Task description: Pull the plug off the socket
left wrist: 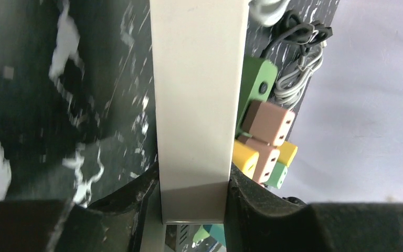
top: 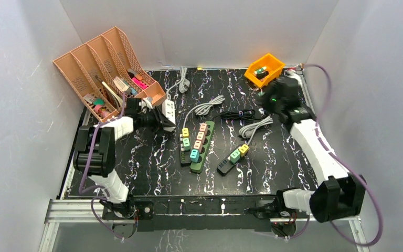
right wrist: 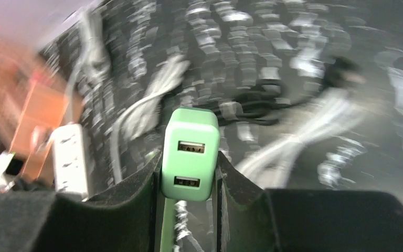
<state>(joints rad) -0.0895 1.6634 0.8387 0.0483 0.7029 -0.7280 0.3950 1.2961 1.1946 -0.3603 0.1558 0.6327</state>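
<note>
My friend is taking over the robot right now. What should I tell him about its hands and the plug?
Left gripper: shut on the white power strip, near the table's far left.
Right gripper: shut on the green plug, held up near the orange bin.
Done: the plug is out of the socket, well apart from the strip.
Left: probably let go of the strip, then of the plug.

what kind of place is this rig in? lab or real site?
Likely a lab test cell: plain white walls box in a marbled black table, with power strips and coloured plugs laid out as props, plus an orange parts bin.
</note>
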